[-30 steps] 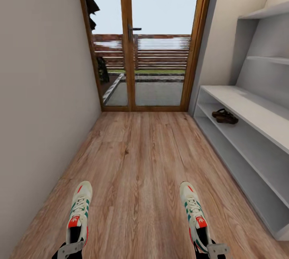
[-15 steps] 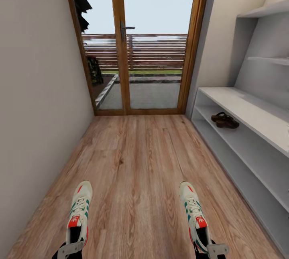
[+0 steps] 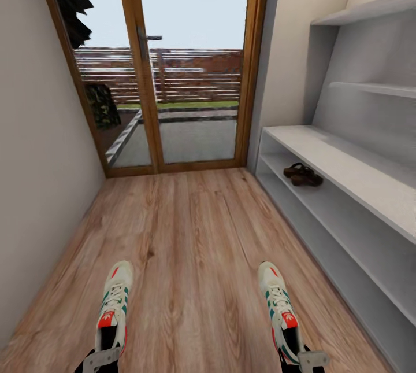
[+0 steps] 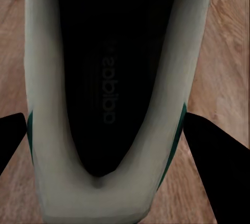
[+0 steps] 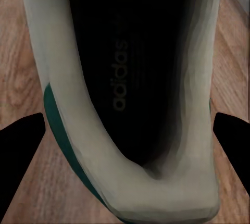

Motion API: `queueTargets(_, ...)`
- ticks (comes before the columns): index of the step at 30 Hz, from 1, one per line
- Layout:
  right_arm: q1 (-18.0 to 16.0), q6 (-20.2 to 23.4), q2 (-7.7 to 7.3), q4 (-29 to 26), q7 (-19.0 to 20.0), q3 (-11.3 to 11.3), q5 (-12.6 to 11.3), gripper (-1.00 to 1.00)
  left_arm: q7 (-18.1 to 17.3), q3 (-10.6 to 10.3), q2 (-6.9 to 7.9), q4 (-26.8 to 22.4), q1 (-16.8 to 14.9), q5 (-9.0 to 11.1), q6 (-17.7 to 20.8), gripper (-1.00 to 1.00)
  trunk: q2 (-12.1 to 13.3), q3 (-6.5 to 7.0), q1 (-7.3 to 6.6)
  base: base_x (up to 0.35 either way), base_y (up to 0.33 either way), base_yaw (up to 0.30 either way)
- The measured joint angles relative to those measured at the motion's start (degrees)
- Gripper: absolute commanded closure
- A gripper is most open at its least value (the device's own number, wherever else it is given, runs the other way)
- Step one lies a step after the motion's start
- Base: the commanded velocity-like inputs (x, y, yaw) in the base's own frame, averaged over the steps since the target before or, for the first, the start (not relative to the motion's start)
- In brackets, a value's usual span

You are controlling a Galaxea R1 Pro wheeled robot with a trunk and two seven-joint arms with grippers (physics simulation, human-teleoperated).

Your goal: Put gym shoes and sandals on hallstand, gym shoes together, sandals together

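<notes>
Carrying one sneaker (image 3: 113, 308) gripped in the left tool (image 3: 97, 358) and the other sneaker (image 3: 279, 310) in the right tool (image 3: 305, 359) above the floor (image 3: 190, 234), with both sandals (image 3: 303, 174) already sitting on the rack (image 3: 346, 159), sneakers still needing placing.

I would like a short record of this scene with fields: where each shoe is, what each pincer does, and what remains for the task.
left sneaker: held by the left pincer at its heel, sneaker above the wood floor
right sneaker: sneaker held at the heel by the right pincer
sandals: both side by side on a lower shelf of the grey rack
rack position: along the right wall
door: glass door straight ahead
remaining: two sneakers not yet on the rack
</notes>
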Motion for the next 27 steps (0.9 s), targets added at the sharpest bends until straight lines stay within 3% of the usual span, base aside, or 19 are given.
queueTargets(17,0.0,0.0,0.07,0.0,0.0,0.0,0.0,1.0,0.0,0.0,0.0,0.0,0.0,0.0,0.0,1.0,0.0,0.0,0.0,0.339,0.002,-0.03)
queueTargets(27,0.0,0.0,0.07,0.0,0.0,0.0,0.0,1.0,0.0,0.0,0.0,0.0,0.0,0.1,0.0,1.0,0.0,0.0,0.0,0.337,0.071,-0.212)
